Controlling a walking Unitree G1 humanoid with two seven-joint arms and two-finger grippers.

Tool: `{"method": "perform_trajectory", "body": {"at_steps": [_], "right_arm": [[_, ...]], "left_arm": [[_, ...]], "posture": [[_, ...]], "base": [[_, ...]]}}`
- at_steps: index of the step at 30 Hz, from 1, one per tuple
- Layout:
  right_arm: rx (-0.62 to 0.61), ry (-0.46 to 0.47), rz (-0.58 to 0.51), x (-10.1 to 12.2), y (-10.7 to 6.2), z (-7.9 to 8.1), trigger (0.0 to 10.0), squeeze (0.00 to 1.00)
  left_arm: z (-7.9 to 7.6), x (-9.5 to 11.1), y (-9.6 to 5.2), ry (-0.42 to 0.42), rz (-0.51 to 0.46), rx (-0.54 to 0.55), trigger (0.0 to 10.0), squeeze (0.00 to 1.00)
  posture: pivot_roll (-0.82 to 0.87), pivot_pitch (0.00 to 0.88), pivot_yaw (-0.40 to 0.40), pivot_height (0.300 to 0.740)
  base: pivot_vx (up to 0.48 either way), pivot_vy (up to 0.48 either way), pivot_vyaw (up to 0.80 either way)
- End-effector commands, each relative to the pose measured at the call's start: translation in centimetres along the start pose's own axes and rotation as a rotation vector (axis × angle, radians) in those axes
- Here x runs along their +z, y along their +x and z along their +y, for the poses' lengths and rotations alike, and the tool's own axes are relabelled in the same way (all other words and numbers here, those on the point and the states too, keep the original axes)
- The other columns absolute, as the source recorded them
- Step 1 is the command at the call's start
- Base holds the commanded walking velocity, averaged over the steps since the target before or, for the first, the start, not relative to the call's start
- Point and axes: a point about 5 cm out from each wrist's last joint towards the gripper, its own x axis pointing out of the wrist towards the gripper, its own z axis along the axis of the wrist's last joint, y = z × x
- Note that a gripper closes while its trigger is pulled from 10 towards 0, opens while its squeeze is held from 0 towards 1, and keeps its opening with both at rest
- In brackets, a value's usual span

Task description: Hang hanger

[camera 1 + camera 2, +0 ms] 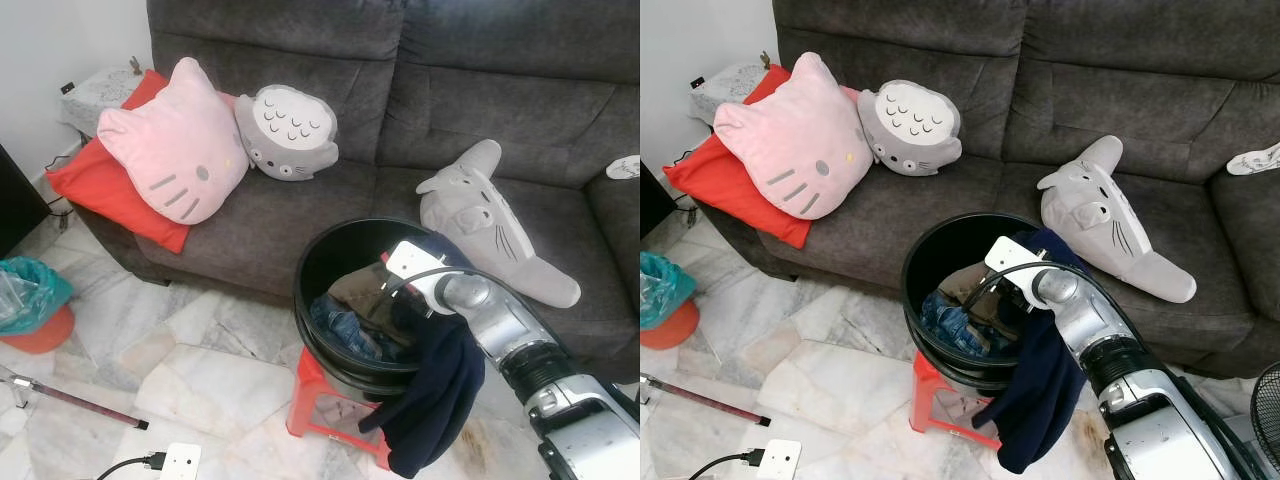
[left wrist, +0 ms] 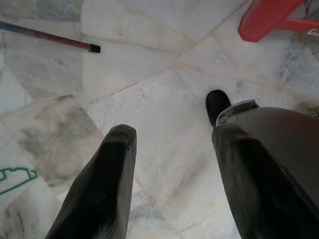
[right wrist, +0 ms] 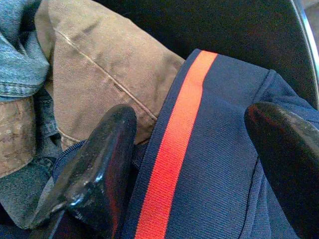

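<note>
Right gripper (image 3: 187, 149), fingers spread wide, hovers over navy red-striped garment (image 3: 214, 164) at rim of black plastic bucket (image 1: 330, 250). Left gripper (image 2: 169, 169) open, idle above floor. Green wire hanger (image 2: 15, 178) on marble floor (image 2: 149, 99): light, stiff, thin; grip its hook or shoulder.

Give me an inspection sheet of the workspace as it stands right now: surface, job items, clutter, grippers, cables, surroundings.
Surface: white marble floor, veined tiles.
Job's things: round black laundry bucket on a red plastic stool, holding blue denim and tan cloth; navy garment with a red stripe draped over the rim. Green hanger partly seen on the floor.
Clutter: red-handled stick; teal bag.
Grippers: right gripper open inside the bucket, fingers astride the navy garment; left gripper open above the floor.
Cables: black cable into the left gripper's white camera mount.
Surroundings: grey fabric sofa, pink cat cushion, red pillow, two grey plush toys.
</note>
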Motion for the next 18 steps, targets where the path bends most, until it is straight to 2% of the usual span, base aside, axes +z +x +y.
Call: {"method": "perform_trajectory", "body": {"at_steps": [1, 12, 18], "right_arm": [[0.013, -0.024, -0.011, 0.15, -0.12, 0.17, 10.0, 0.0], [0.034, -0.05, 0.025, -0.37, -0.06, 0.64, 10.0, 0.0], [-0.01, -0.045, 0.031, -0.42, -0.19, -0.05, 10.0, 0.0]], "left_arm": [[0.01, -0.76, -0.17, -0.008, 0.03, -0.004, 10.0, 0.0], [-0.03, -0.73, -0.16, -0.01, 0.028, -0.003, 10.0, 0.0], [-0.04, -0.73, -0.17, -0.01, 0.027, -0.003, 10.0, 0.0]], "posture": [[-0.09, 0.084, 0.017, 0.74], [-0.09, 0.086, 0.016, 0.74], [-0.09, 0.086, 0.016, 0.74]], "base": [[0.0, 0.0, 0.0], [0.0, 0.0, 0.0], [0.0, 0.0, 0.0]]}}
